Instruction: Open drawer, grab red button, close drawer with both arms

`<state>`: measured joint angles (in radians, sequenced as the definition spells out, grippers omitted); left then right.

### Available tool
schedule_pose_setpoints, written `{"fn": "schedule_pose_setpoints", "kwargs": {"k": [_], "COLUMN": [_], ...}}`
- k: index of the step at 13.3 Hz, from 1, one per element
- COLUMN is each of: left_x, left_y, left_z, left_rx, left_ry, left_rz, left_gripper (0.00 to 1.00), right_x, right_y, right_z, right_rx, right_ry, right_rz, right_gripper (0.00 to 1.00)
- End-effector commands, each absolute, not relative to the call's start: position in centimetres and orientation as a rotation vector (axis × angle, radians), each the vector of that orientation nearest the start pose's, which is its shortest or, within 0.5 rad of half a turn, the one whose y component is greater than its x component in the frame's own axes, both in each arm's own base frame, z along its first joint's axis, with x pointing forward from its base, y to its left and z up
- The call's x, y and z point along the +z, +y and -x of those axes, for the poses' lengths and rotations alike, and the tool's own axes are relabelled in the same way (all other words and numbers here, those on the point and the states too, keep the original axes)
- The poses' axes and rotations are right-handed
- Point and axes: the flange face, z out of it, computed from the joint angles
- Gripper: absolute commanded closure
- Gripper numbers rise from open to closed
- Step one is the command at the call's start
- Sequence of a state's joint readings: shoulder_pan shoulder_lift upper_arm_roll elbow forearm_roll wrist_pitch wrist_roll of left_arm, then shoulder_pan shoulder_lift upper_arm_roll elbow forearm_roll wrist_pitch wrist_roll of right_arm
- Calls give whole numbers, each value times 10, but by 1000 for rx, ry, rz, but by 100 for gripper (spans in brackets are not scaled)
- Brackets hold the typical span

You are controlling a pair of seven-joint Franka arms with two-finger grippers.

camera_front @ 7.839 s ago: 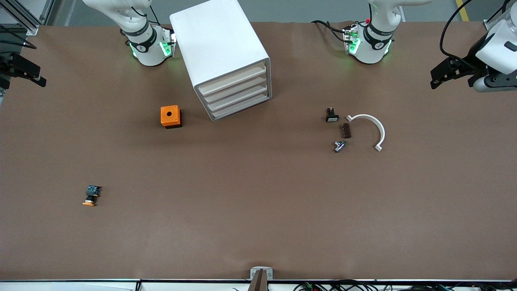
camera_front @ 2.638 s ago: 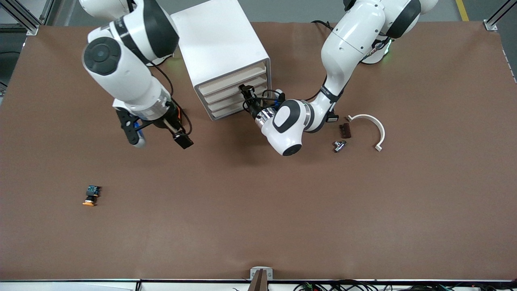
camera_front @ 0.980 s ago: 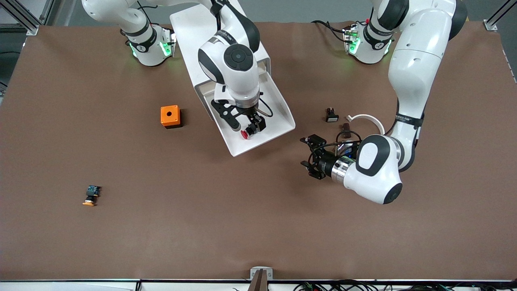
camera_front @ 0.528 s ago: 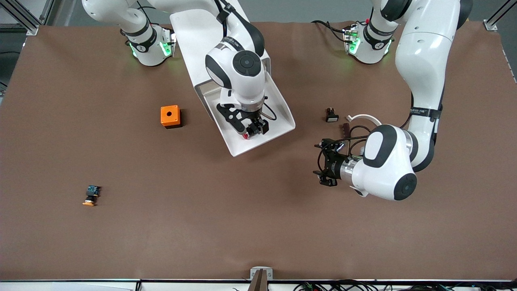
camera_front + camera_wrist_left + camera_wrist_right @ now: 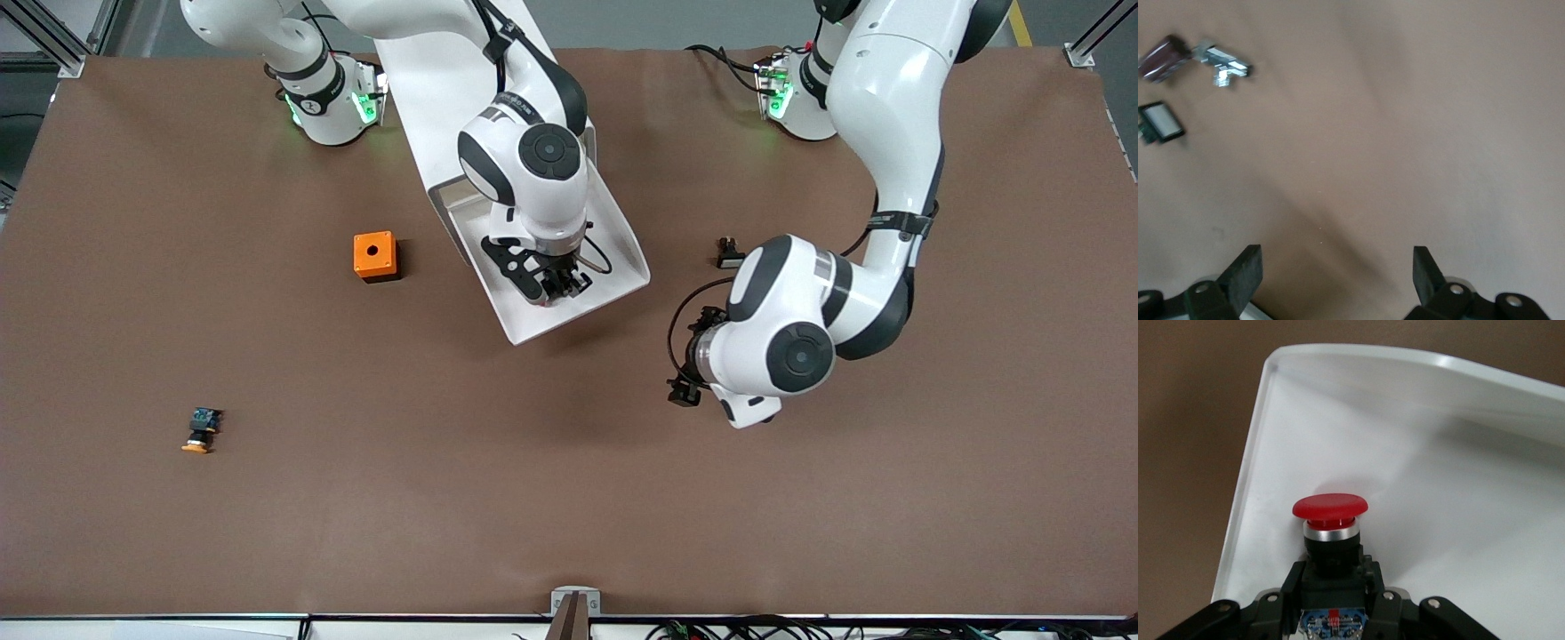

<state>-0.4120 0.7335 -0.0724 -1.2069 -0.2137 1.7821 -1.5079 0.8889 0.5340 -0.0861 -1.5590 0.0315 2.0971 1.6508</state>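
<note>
The drawer [image 5: 615, 238] stands pulled far out of the top of the white cabinet [image 5: 444, 80]. My right gripper [image 5: 553, 289] is down inside it, near the drawer's front corner. In the right wrist view the drawer [image 5: 1458, 487] floor fills much of the frame and my right gripper [image 5: 1331, 577] is shut on the black body of the button [image 5: 1330, 510], whose red cap points toward the drawer's front wall. From the front view the hand hides the button. My left gripper [image 5: 686, 357] hangs open over bare table beside the drawer's front, and in its wrist view my left gripper [image 5: 1337, 270] holds nothing.
An orange cube with a hole [image 5: 376, 256] sits beside the cabinet toward the right arm's end. An orange-capped button [image 5: 201, 429] lies nearer the camera. A small black switch [image 5: 729, 253] lies by the left arm, along with a metal part [image 5: 1225, 63] and a brown piece [image 5: 1161, 57].
My right gripper has come down onto the button and shut on it. The left arm has folded and its hand has turned downward over the table, still open.
</note>
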Motion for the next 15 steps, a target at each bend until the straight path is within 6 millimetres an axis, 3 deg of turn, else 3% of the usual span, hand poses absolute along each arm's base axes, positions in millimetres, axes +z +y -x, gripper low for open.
{"fn": "schedule_pose_setpoints", "kwargs": {"k": [1,4,6,8,10,12,15], "left_x": [339,338,334,322,312,313,309], "left_y": [-339,-369,-401,-433,-460,-475,-515], "left_z": [-651,-640,-625,-604,-583,-572,-533], "left_rx": [395,297,247,227,206,212,286], "left_ry": [-1398,-1097,-948,-844,-758,-730,-703], "left_rz": [2850,3011,3068,3080,3083,3091,3101], "left_gripper": [1,0,0,0,0,0,0], "right_x": [359,389,418,431,429,419,409], "right_y": [508,479,440,368,298,235,144], "right_z": [-487,-517,-546,-586,-619,-644,-672], "right_rx": [-39,-26,1,20,61,80,70], "right_ry": [1321,1333,1235,1030,852,739,508], "right_rz": [2822,2826,2838,2928,3007,3038,3073], "right_gripper": [100,100,100,100,100,100,100]}}
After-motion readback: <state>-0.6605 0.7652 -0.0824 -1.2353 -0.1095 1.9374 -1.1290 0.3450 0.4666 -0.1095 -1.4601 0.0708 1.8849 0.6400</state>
